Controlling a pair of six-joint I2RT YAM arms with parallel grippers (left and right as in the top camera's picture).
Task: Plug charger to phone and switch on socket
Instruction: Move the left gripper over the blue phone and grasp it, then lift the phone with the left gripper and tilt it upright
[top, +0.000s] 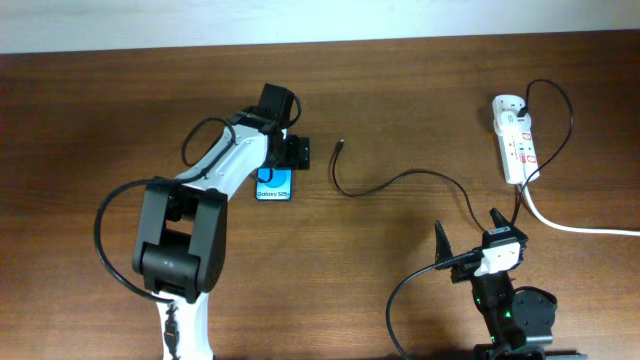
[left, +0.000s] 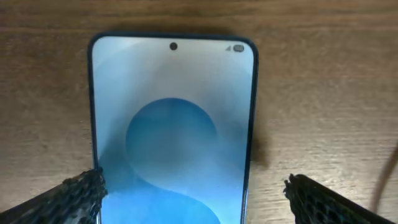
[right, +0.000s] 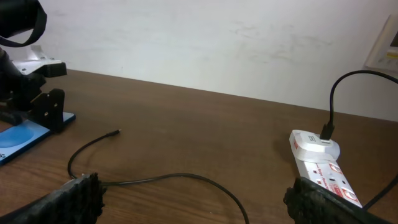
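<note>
The phone (top: 275, 188) lies flat on the table with its blue screen up. It takes up the middle-left of the left wrist view (left: 171, 124). My left gripper (top: 283, 160) is open and low over the phone's end (left: 194, 183). Its left finger is at the phone's left edge and its right finger is clear of the right edge. The charger cable (top: 400, 178) curves across the table, and its plug tip (top: 341, 146) lies loose to the right of the phone. The socket (top: 515, 140) lies at the far right with the cable's adapter plugged in. My right gripper (top: 468, 226) is open and empty near the front edge, above the cable (right: 186, 176).
The socket's thick white cord (top: 580, 226) runs off the right edge. The right wrist view shows the socket (right: 323, 165), the plug tip (right: 116, 132), the phone (right: 18, 142) and the left gripper (right: 43, 106) by a pale wall.
</note>
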